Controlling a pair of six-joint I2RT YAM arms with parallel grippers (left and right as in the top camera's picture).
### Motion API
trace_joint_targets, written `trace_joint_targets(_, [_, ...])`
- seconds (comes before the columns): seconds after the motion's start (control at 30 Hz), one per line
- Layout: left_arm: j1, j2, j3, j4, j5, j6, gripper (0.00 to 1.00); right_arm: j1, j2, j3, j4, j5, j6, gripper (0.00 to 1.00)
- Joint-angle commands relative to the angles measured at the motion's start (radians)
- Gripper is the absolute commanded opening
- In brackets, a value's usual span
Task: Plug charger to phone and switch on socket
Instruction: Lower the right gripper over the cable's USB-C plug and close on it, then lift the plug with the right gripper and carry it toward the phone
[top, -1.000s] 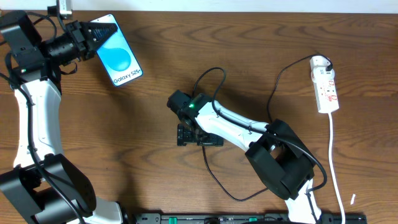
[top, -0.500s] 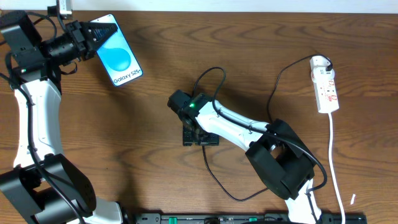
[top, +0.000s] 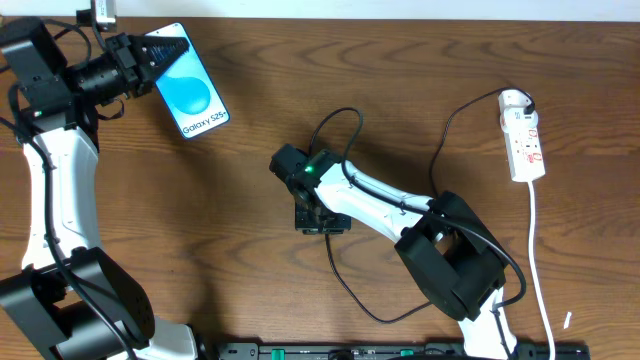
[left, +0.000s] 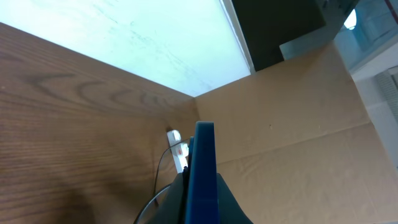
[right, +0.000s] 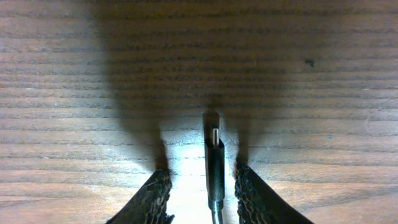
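The phone (top: 190, 95), blue screen up, is tilted at the far left with my left gripper (top: 150, 55) shut on its top end. In the left wrist view the phone (left: 204, 162) stands edge-on between my shut fingers. The charger (top: 445, 135), a thin black cable, runs from the socket (top: 524, 140) at the right and loops toward the table's middle. Its plug tip (right: 214, 146) lies flat on the wood between the fingers of my right gripper (right: 202, 180). Those jaws stand narrowly apart, with a small gap on each side of the plug. My right gripper (top: 318, 222) points down at the table.
The socket's white cord (top: 535, 250) trails toward the front right edge. The black cable also curls along the front beneath my right arm (top: 400, 205). The socket (left: 177, 149) shows far off in the left wrist view, beside a brown cardboard wall (left: 298, 124).
My right gripper's jaws have narrowed from wide open to close on either side of the plug tip. The left arm and the phone have not moved.
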Motion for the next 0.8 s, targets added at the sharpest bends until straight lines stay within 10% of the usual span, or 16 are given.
trace_joint_targets(0.0, [0.003, -0.017, -0.003, 0.002, 0.018, 0.013, 0.07, -0.007, 0.062, -0.028, 0.008, -0.005, 0.000, 0.29])
trace_joint_targets(0.77, [0.003, -0.017, -0.003, 0.002, 0.018, 0.013, 0.07, -0.007, 0.062, -0.028, 0.007, -0.005, 0.001, 0.01])
